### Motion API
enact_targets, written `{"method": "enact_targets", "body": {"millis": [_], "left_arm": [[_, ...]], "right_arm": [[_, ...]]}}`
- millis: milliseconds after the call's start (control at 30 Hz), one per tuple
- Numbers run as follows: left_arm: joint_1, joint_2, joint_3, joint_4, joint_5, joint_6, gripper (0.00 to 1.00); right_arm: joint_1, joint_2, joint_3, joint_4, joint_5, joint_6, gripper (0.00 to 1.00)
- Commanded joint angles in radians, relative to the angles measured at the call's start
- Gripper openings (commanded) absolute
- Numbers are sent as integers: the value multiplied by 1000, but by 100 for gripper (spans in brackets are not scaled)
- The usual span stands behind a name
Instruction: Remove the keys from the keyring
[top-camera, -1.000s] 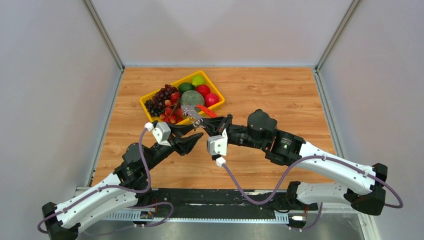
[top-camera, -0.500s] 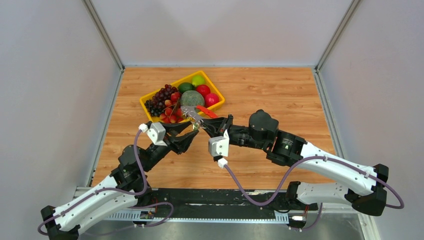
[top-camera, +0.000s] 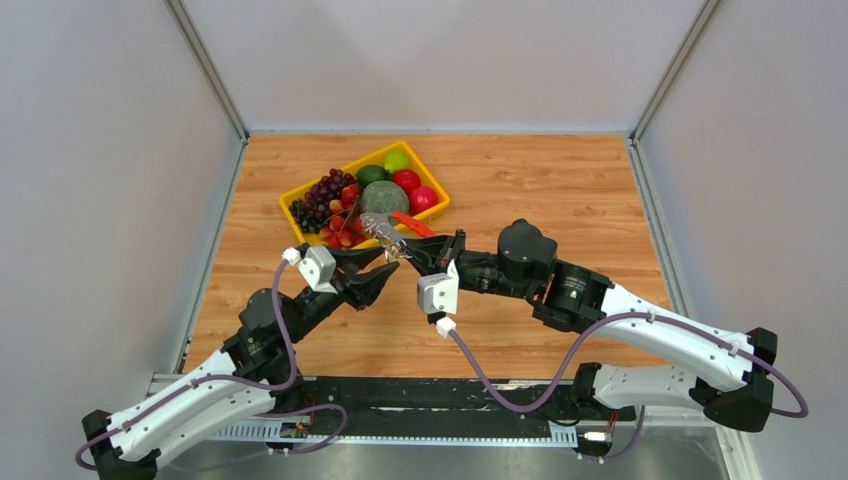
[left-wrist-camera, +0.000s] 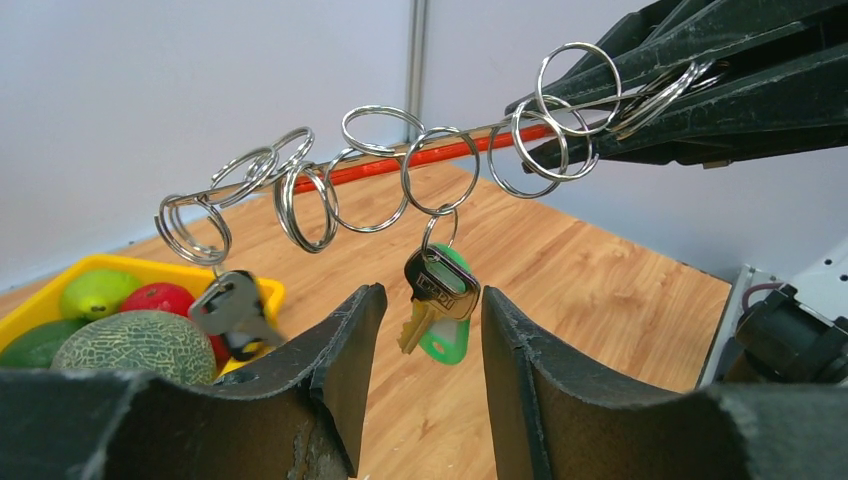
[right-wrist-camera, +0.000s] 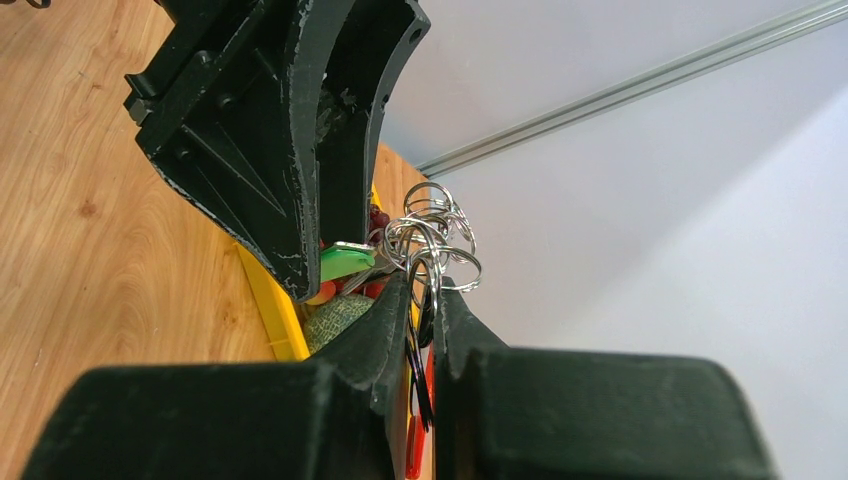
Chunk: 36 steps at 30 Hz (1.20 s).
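The keys (left-wrist-camera: 440, 296) hang in the air from a row of silver split rings (left-wrist-camera: 440, 211), over the near right corner of the yellow tray (top-camera: 340, 172) and left of the table's middle. One key has a black head and hangs straight down from a ring near the middle of the row. A second, blurred key hangs from the rings at the left end. The red keyring (left-wrist-camera: 385, 167) runs as a thin red bar just behind the rings, and the wrist view does not show whether they are threaded on it.

The right gripper (right-wrist-camera: 422, 298) is clamped narrow on the split rings at the right end of the row, with several rings bunched just past its fingertips. It comes in from the right and holds the whole string up.

The left gripper (left-wrist-camera: 428, 300) sits just below the row with its jaws partly apart. The black-headed key hangs in the gap between them, and a little space shows on each side of it.

The tray lies on the wooden table (top-camera: 540, 180), to the far left. It holds dark grapes (top-camera: 318, 198), a netted melon (top-camera: 383, 197), red fruit (top-camera: 407, 180) and a green fruit (top-camera: 397, 160)
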Motion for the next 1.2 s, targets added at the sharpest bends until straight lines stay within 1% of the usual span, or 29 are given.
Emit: {"method": "enact_targets", "body": {"millis": [0, 133, 367, 533, 767, 933, 1033, 1167], "left_arm": [[-3, -13, 30, -6, 50, 1, 51], [-3, -58, 28, -53, 38, -13, 53], [-4, -162, 30, -135, -37, -11, 53], [-3, -174, 26, -138, -106, 4, 49], [-4, -76, 34, -48, -98, 17, 49], [-4, 32, 72, -1, -30, 22, 50], [-3, 58, 84, 7, -13, 26, 51], [-3, 55, 82, 21, -19, 37, 52]], "right_arm": [[3, -21, 8, 63, -21, -16, 0], [2, -17, 8, 62, -20, -15, 0], [2, -14, 8, 62, -18, -20, 0], [1, -16, 8, 62, -24, -19, 0], [1, -15, 11, 63, -29, -19, 0], [2, -9, 14, 62, -27, -19, 0], [1, -9, 14, 63, -33, -18, 0], [1, -12, 15, 62, -44, -15, 0]]}}
